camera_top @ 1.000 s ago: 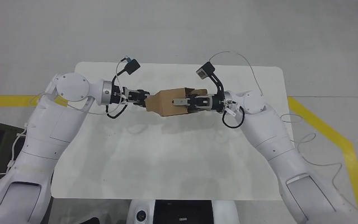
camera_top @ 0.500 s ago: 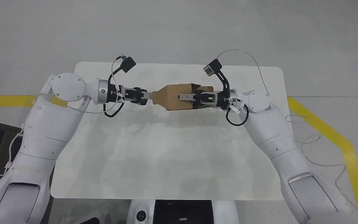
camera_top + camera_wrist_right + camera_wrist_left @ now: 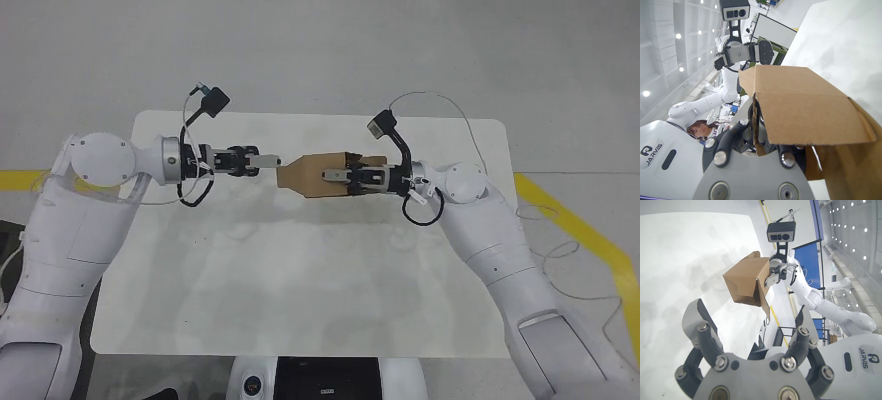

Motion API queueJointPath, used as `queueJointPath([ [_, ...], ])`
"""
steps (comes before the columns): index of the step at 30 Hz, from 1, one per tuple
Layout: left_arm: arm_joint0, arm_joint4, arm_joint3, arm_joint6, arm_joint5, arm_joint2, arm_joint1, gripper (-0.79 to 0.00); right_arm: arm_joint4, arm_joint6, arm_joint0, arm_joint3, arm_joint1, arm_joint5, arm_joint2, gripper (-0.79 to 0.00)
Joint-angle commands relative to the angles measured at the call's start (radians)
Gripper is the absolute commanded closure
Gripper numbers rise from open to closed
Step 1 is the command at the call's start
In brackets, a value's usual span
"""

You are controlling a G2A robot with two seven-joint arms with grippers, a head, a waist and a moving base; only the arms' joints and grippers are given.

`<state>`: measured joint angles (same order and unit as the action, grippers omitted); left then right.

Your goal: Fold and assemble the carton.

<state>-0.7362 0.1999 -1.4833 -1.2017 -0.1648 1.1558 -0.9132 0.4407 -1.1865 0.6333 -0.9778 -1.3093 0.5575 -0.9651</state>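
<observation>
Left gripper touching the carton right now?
Apart. Left wrist view: the left gripper, open, sits just short of the carton, a small gap between them; the right gripper alone holds it.

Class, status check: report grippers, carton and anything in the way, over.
Left gripper open, just off the carton. Right gripper shut on carton wall, holding it above the table. Nothing in the way.
</observation>
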Motion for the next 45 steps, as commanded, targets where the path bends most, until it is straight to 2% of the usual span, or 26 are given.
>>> queueJointPath([
  [1,0.0,-0.038,-0.012,0.0,0.007,-0.016,-0.001,-0.785,-0.003,0.003,-0.002,0.001,-0.002,-0.001,0.004,0.0],
  [8,0.003,-0.129,-0.026,0.026,0.02,-0.039,-0.001,-0.785,0.003,-0.001,-0.006,0.008,-0.003,0.001,0.005,0.0],
  [18,0.016,-0.176,0.023,0.044,0.06,-0.053,-0.002,-0.785,0.052,-0.03,-0.001,-0.028,-0.001,0.002,-0.012,0.0],
  [32,0.021,-0.132,0.052,0.026,0.054,-0.056,-0.005,-0.785,0.108,-0.06,0.013,-0.057,-0.002,-0.001,-0.019,0.0],
  [45,0.007,-0.14,0.018,0.035,0.026,-0.061,-0.005,-0.785,0.164,-0.074,0.017,-0.056,-0.009,0.002,-0.016,0.0],
])
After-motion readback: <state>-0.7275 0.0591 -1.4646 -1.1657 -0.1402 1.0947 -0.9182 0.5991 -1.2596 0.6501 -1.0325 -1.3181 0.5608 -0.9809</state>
